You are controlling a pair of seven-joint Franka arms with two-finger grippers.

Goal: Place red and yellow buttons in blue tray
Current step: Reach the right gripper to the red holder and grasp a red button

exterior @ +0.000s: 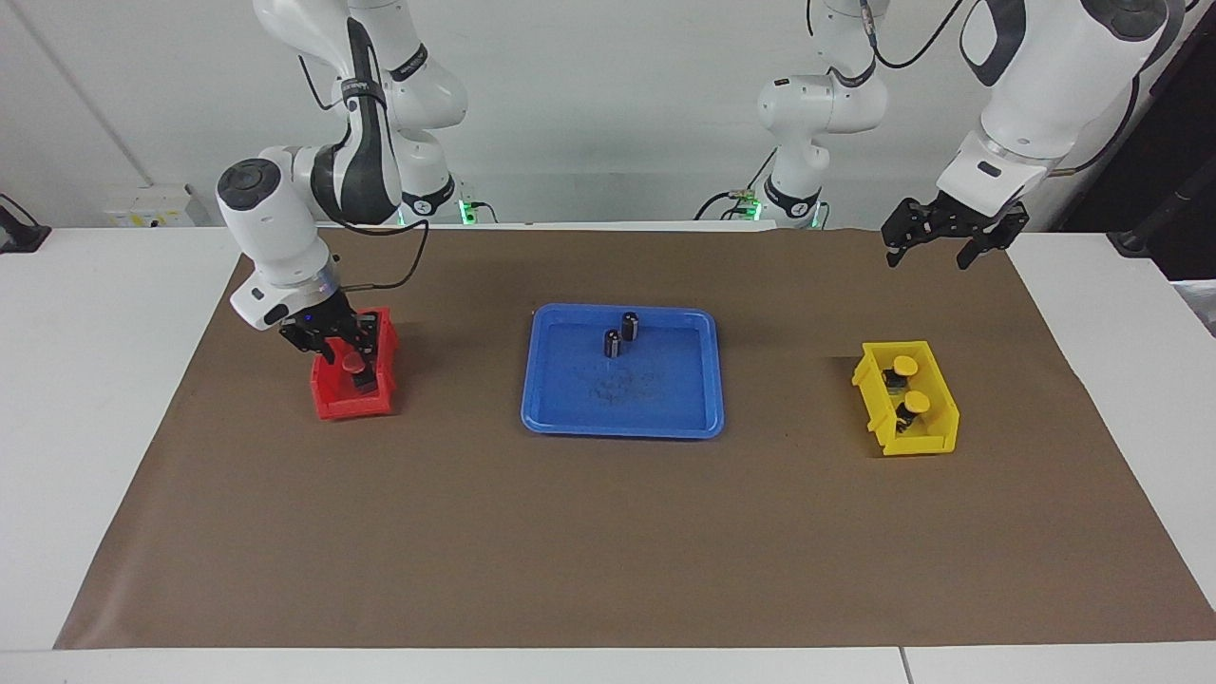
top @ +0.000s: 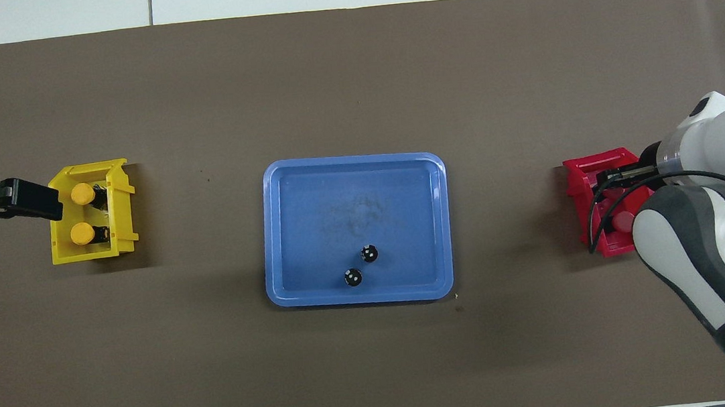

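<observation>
White walls back a white worktop (exterior: 114, 399) spread with a brown mat (exterior: 608, 532), and both arms are in play. Down at the right arm's end, the right hand (exterior: 334, 344) is sunk into the red bin (exterior: 353, 394), its fingers set about a red button (exterior: 352, 363) whose round cap shows just under the fingertips. Whether those fingers have actually pinched it, I cannot tell; the arm blocks the overhead view, where only a sliver of red cap (top: 622, 222) peeks out beside the wrist. A second red button cannot be made out in that bin.

Over to the left hand (exterior: 936, 249): it hangs in the air with fingers spread wide, holding nothing, above the mat beside the yellow bin (exterior: 907, 399). Just under and off to the side of that hand, two yellow buttons (exterior: 902, 365) (exterior: 916, 402) stand in the bin, caps up, one close beside the other, neither touched.

Midway between the two hands lies the blue tray (exterior: 622, 418), flat on the mat and well apart from both bins. Inside it stand two dark cylinders (exterior: 630, 326) (exterior: 613, 343), upright, near each other, toward the tray's edge on the robots' side. No red or yellow button is in the tray.
</observation>
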